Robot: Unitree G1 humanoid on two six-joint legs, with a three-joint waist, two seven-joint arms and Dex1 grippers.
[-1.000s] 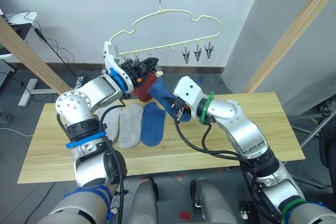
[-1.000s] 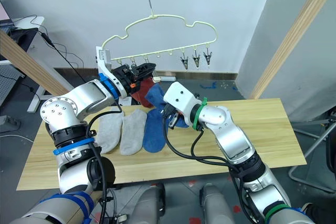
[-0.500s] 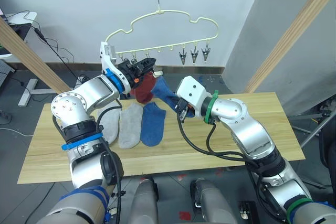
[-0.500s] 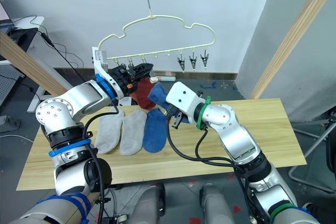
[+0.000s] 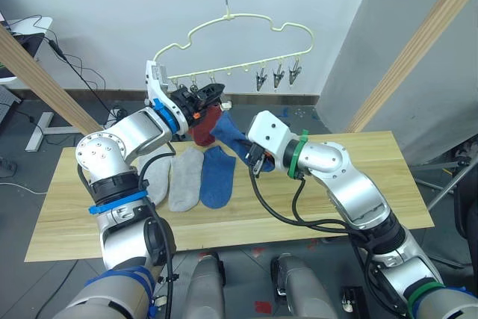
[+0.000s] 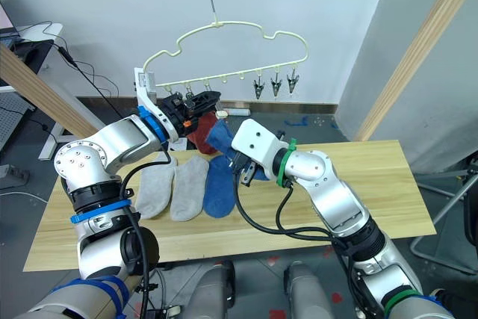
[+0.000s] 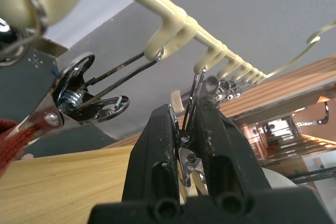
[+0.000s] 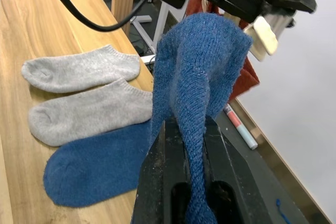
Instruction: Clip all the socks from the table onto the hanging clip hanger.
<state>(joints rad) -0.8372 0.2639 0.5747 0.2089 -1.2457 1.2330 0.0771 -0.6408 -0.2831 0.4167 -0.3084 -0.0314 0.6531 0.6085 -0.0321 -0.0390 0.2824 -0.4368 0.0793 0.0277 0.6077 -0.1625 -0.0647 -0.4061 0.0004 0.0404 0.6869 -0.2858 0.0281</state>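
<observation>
socks first: two light grey socks (image 5: 176, 178) and one blue sock (image 5: 217, 176) lie side by side on the pale wood table (image 5: 388, 177), left of centre, toes toward the near edge. a second blue sock (image 5: 233, 137) is up in the air, pinched between the fingers of the right gripper (image 8: 185, 145), hanging over the far side of the table just right of the flat ones. a rust red sock (image 5: 206, 125) hangs just behind it, already clipped to the hanger at its left end, the red fabric caught in a metal clip (image 7: 63, 103).

the clip hanger (image 5: 246, 22), pale yellow with the cloud outline, dangles from a thin hook above the far edge of the table. three grey clips (image 5: 277, 76) hang free at its right end. the left gripper (image 7: 188, 140) is up at the left part of the clip row, its two black fingers squeezed onto the next clip (image 7: 190, 129) along from the one holding the red sock.

around that: slanted wooden beams (image 5: 414, 46) either side, a grey wall behind, cables on the floor at far left.
</observation>
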